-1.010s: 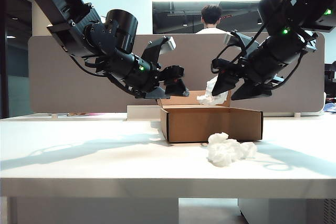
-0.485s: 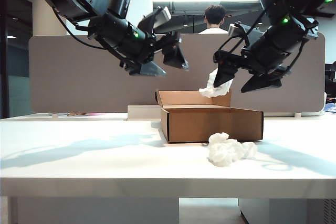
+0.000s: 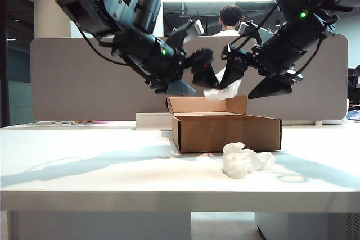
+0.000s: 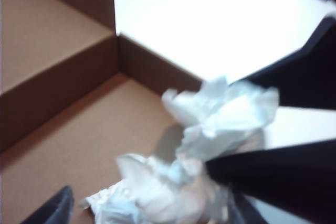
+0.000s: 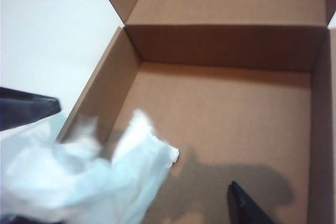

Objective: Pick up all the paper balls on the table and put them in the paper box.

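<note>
1. The paper box (image 3: 228, 133) lies flat on the table (image 3: 84, 167). Its long axis runs side to side across the exterior view, and its open top faces up.
2. Its flap lid (image 3: 194, 105) stands upright along the box's far wall.
3. One paper ball (image 3: 243, 160) lies on the table in front of the box, against the right part of the near wall. It is a lumpy wad, slightly wider than it is tall.
4. A hanging paper ball (image 3: 216, 92) is in the air above the box's far wall, between the two grippers. It droops with its long axis roughly vertical.
5. The right gripper (image 3: 241, 90) hovers above the right half of the box, pointing down and towards the box's left end.
   - Its jaws stand wide apart.
   - The hanging wad (image 5: 79, 177) clings to one finger (image 5: 26, 111), while the other finger (image 5: 247, 208) is well clear of the paper, so nothing is clamped.
6. The left gripper (image 3: 201, 87) hovers above the box's left end, pointing down towards the box's right end. Its jaws are spread and nothing is pinched between them.
7. In the left wrist view a third paper ball (image 4: 157, 198) shows low between that gripper's fingertips (image 4: 52, 211), over the box floor (image 4: 79, 150).
   - Blur hides whether it rests on the cardboard or touches a finger.
   - The hanging wad (image 4: 226, 114) sits just beside it.
</note>
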`<state>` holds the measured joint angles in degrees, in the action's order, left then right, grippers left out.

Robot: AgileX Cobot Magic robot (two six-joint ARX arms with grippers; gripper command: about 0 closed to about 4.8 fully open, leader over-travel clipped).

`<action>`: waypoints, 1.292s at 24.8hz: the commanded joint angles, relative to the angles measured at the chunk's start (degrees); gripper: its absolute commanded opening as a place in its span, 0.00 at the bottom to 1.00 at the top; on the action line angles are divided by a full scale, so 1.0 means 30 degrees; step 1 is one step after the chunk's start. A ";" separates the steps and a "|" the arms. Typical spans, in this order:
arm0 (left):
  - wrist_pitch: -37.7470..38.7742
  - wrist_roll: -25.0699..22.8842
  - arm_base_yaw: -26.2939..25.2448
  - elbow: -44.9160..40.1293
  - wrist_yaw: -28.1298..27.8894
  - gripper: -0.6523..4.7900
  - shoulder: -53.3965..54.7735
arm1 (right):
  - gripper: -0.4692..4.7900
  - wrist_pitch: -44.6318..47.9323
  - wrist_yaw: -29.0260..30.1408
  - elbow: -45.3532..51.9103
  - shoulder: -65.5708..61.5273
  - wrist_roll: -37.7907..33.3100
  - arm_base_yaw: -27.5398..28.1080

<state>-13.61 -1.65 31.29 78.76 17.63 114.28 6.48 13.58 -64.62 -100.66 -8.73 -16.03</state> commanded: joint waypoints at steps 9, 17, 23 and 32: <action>-0.2353 -0.0605 -0.0022 0.0109 -0.3089 0.80 0.1137 | 0.87 -0.0656 0.2091 -0.0138 0.0204 -0.0255 -0.0036; -0.0386 -0.0299 -0.0350 0.0138 -0.2820 0.80 0.0357 | 0.87 -0.0495 -0.0619 -0.1209 0.0204 -0.0058 0.0007; 0.0124 -0.0306 -0.0299 0.0146 0.2441 0.80 -0.0080 | 0.87 -0.0022 -0.1996 -0.1894 0.0197 -0.0015 0.0015; -0.1384 -0.0321 -0.0073 0.0146 0.1333 0.80 -0.0058 | 1.00 0.0291 -0.1494 -0.1902 0.0197 -0.0022 0.0007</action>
<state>-14.48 -2.79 31.07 78.83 22.24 114.48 6.52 8.73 -69.93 -100.44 -8.97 -15.90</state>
